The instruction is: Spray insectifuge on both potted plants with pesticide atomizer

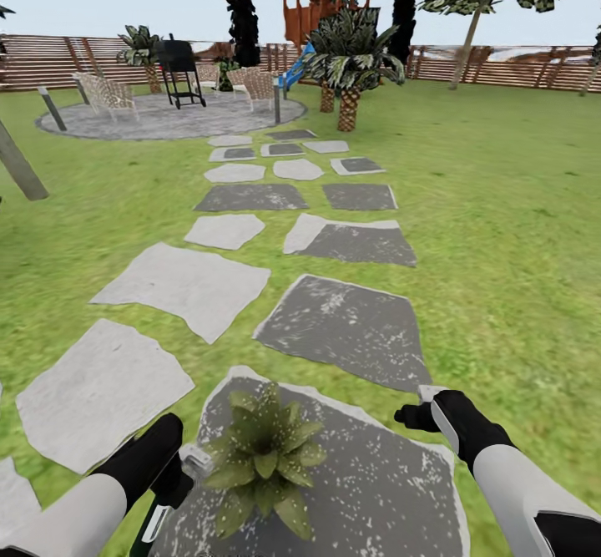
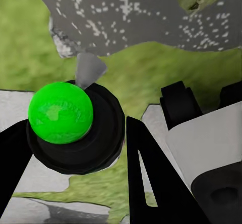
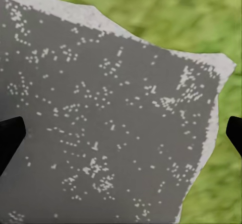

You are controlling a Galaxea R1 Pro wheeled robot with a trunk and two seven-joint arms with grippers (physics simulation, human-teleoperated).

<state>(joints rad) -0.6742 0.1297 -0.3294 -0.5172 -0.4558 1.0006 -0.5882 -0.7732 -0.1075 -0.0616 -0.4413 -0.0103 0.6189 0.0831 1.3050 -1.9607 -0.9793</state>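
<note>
Left tool (image 1: 179, 473) clamped on pesticide atomizer (image 1: 188, 463), potted plant (image 1: 265, 455) just beside it on grey stone slab (image 1: 376, 490), right tool (image 3: 121, 133) spread wide above same slab.

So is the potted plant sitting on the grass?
No, the potted plant stands on a dark grey stone slab between both arms.

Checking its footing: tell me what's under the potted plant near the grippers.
The potted plant stands on a dark speckled stone slab; its leaves hide the pot and the contact spot.
</note>
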